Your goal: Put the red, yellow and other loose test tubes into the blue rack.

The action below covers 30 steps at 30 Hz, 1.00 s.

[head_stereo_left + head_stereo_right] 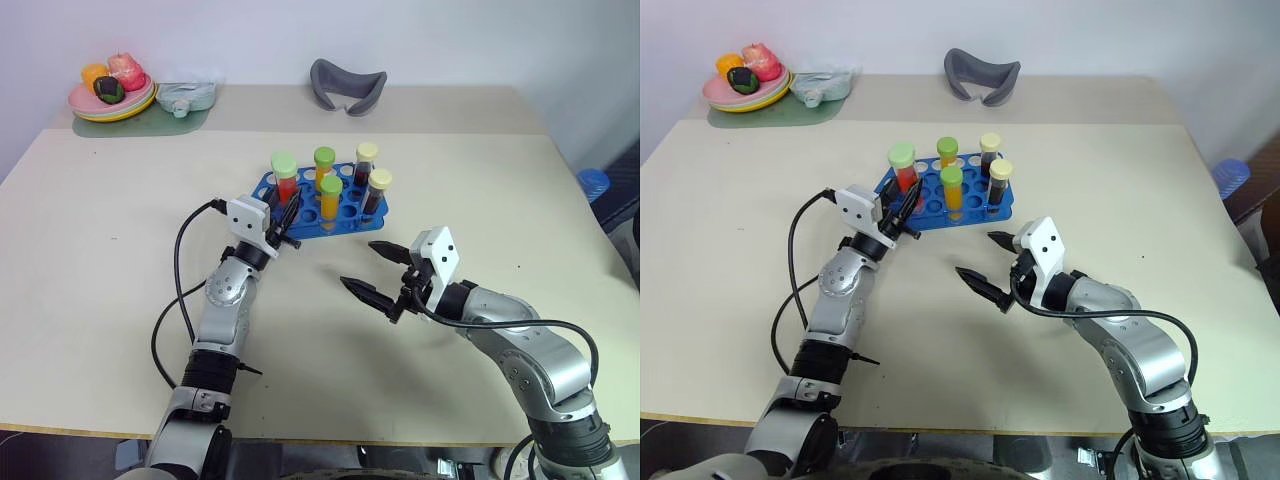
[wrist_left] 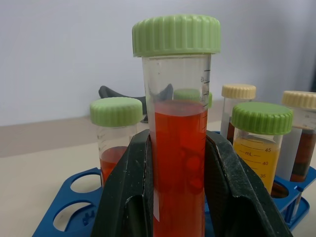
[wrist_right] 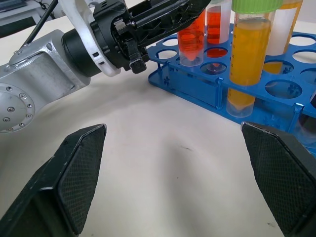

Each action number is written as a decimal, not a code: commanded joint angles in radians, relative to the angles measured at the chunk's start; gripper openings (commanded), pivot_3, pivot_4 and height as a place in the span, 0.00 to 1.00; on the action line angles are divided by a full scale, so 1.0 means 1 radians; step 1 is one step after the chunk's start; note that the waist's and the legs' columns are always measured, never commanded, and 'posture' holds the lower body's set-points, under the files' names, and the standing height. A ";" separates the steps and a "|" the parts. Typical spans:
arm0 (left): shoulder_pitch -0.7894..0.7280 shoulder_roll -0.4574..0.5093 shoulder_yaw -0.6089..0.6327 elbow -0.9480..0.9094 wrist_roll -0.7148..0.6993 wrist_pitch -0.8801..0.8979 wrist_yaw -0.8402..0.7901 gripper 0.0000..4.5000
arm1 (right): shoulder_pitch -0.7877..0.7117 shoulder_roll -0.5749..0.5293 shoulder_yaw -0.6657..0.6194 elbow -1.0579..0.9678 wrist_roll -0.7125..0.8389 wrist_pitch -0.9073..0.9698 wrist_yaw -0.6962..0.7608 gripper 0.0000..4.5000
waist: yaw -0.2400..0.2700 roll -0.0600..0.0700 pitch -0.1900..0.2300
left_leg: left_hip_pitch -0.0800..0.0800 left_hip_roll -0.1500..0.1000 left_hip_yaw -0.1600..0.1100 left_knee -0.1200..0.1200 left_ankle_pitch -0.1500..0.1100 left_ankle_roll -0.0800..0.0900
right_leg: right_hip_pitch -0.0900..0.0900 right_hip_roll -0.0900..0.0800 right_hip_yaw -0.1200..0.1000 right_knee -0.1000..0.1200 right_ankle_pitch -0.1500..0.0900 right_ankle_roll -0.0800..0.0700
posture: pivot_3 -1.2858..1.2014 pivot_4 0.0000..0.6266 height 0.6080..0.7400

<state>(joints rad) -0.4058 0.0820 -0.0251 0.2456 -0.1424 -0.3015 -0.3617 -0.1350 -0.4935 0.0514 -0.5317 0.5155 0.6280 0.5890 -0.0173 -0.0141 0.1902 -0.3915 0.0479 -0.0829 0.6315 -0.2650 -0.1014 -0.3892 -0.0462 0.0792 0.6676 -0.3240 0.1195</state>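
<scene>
Holding the red tube (image 2: 178, 148) clamped upright, the left tool (image 1: 284, 222) sits at the blue rack (image 1: 345, 215), at its 9 o'clock edge. It should lower straight into a free hole. The right tool (image 1: 372, 272) waits spread apart over the counter (image 1: 100, 260).

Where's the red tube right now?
The red tube is clamped in the left gripper at the blue rack's near-left corner, its bottom just above a hole there, with another red tube behind.
</scene>
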 commanded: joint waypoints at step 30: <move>0.032 0.013 0.006 -0.011 0.047 -0.002 0.060 0.17 | -0.012 0.002 0.004 -0.029 0.003 -0.013 0.011 1.00 | -0.002 0.001 -0.001 | 0.000 0.000 0.000 0.000 0.000 0.000 | 0.000 0.000 0.000 0.000 0.000 0.000 | 0.52 0.24 1.00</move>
<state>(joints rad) -0.3584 0.0958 -0.0246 0.2432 -0.0979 -0.2900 -0.3077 -0.1351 -0.4936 0.0537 -0.5317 0.5156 0.6283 0.5960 -0.0191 -0.0131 0.1896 -0.3913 0.0479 -0.0831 0.6314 -0.2650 -0.1013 -0.3893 -0.0461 0.0792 0.6677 -0.3240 0.1195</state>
